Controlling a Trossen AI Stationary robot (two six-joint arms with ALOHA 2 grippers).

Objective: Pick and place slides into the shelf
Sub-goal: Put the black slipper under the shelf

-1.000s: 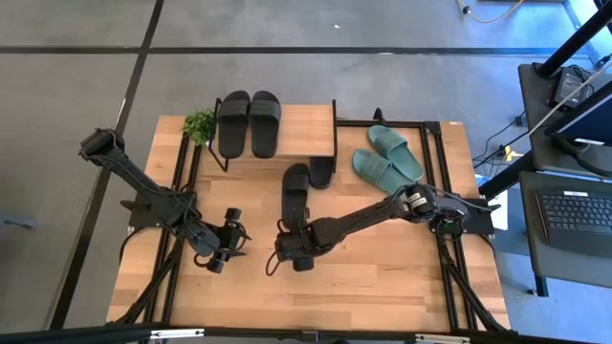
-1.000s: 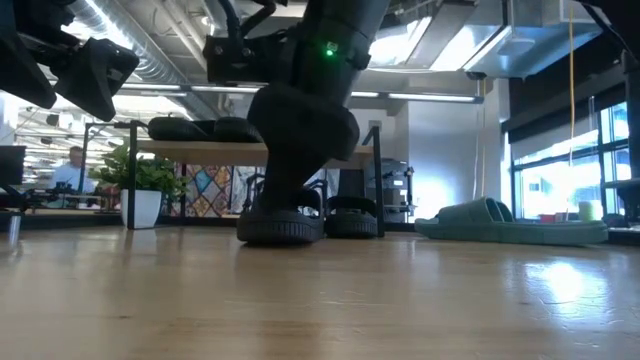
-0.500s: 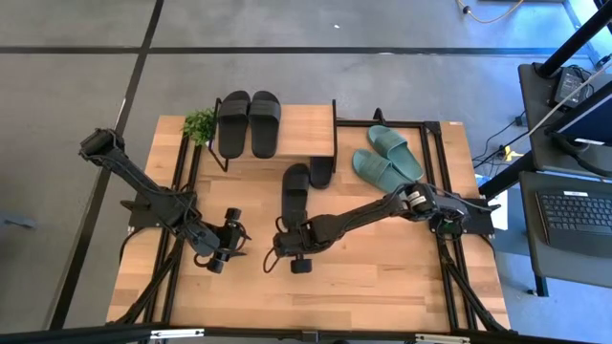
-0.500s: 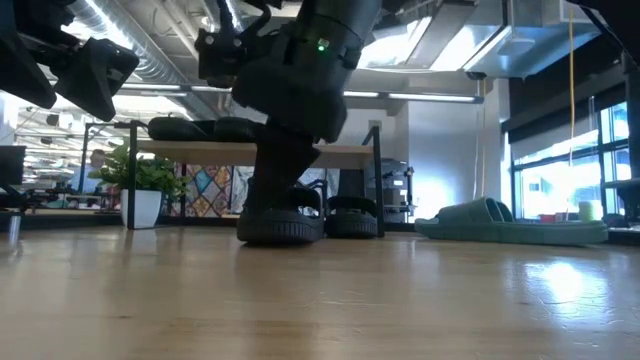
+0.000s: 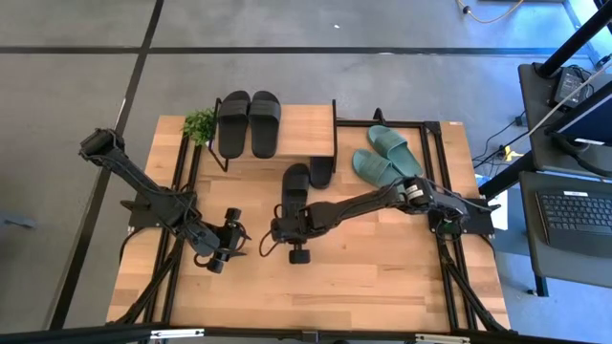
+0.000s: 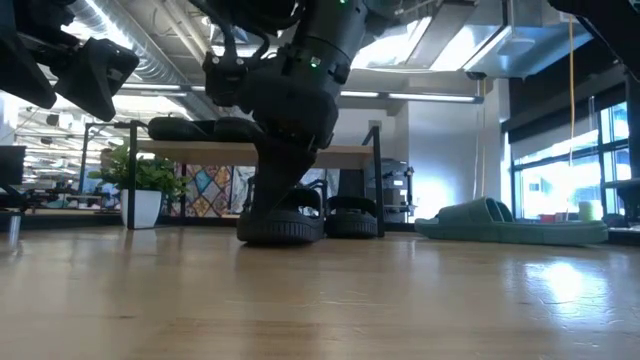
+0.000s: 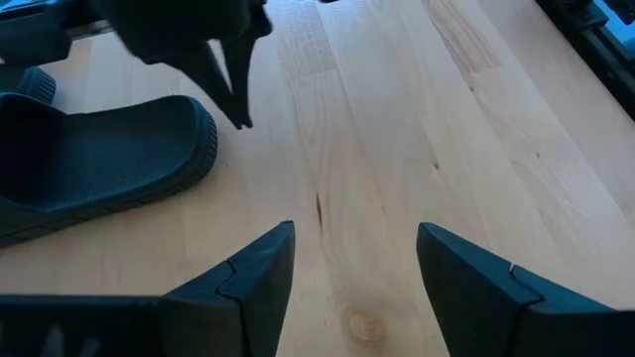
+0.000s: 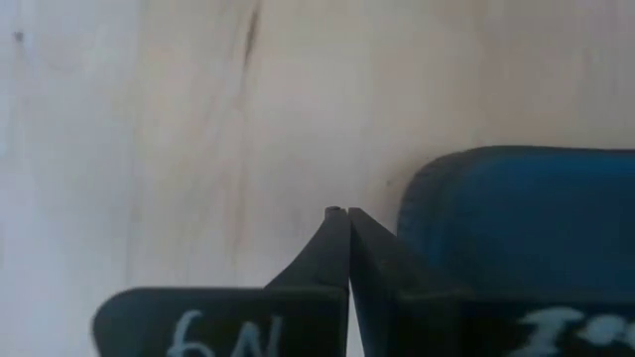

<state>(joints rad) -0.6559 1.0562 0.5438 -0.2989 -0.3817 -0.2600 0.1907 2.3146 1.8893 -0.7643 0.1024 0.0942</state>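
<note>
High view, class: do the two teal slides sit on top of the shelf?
No. The teal slides lie on the table right of the shelf; only two black slides sit on its top board.

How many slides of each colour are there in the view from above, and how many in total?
Black slides: 4 (two on top of the shelf, one partly under it, one on the table in front of it)
Teal-green slides: 2 (on the table, beside the shelf)
Total: 6 slides
</note>
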